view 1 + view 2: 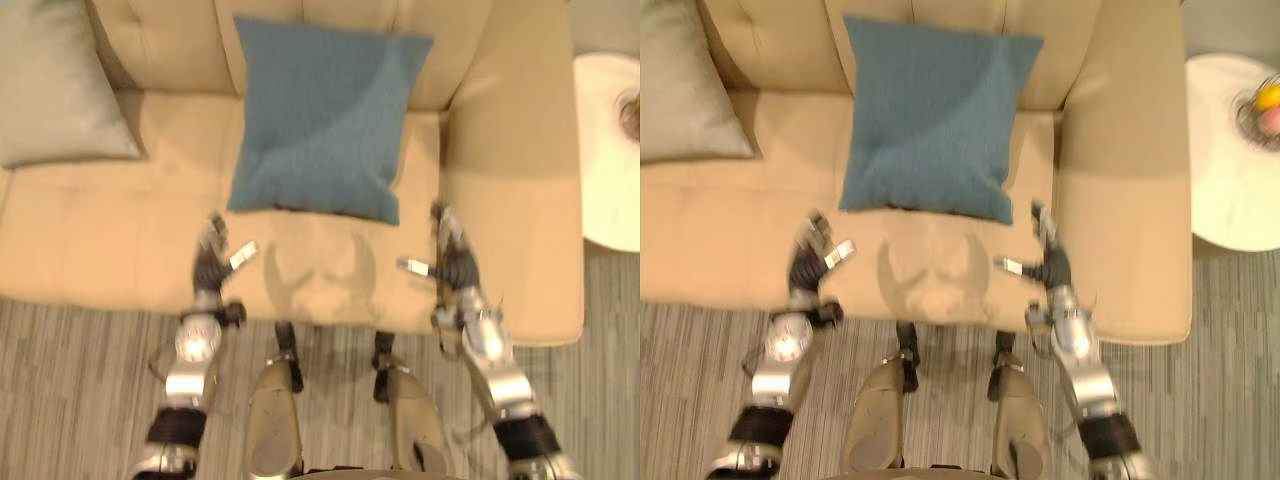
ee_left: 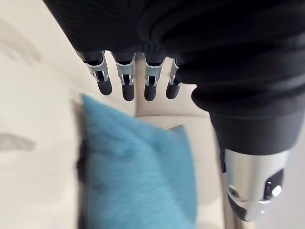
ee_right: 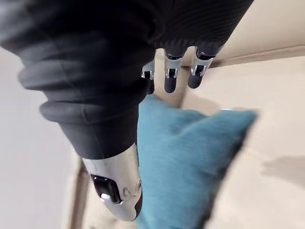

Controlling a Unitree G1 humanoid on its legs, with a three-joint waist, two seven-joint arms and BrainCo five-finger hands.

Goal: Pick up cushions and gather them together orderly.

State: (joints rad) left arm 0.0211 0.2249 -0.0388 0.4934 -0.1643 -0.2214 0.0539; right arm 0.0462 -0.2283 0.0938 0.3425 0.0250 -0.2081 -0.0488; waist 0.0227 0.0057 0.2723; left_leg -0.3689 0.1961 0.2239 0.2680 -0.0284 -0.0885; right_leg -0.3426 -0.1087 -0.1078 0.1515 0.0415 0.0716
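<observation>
A wide tan upholstered sofa [image 1: 100, 230] with stitched seat panels takes up most of the room ahead, standing on a grey floor with fine pale stripes [image 1: 80, 400]. Off the sofa's right arm is one round white side table [image 1: 605, 190], and on its far edge sits a dark bowl [image 1: 1262, 108] with something yellow and something pink in it, too blurred to name. There are two cushions on the sofa. One square blue fabric cushion [image 1: 325, 115] stands in the middle, its top leaning on the backrest and its lower edge on the seat. One pale grey-green fabric cushion [image 1: 55, 85] lies well apart from it at the sofa's left end, also propped against the back. Both of the robot's hands hang over the front part of the seat, one on each side of the blue cushion's lower edge and a little short of it, touching nothing. The left hand [image 1: 210, 262] is spread wide, its fingers [image 2: 126, 81] straight and pointing towards the blue cushion, thumb stuck out inward. The right hand [image 1: 455, 265] is the same: fingers [image 3: 171, 78] straight, thumb out to the side, holding nothing, near the cushion's lower right corner.
</observation>
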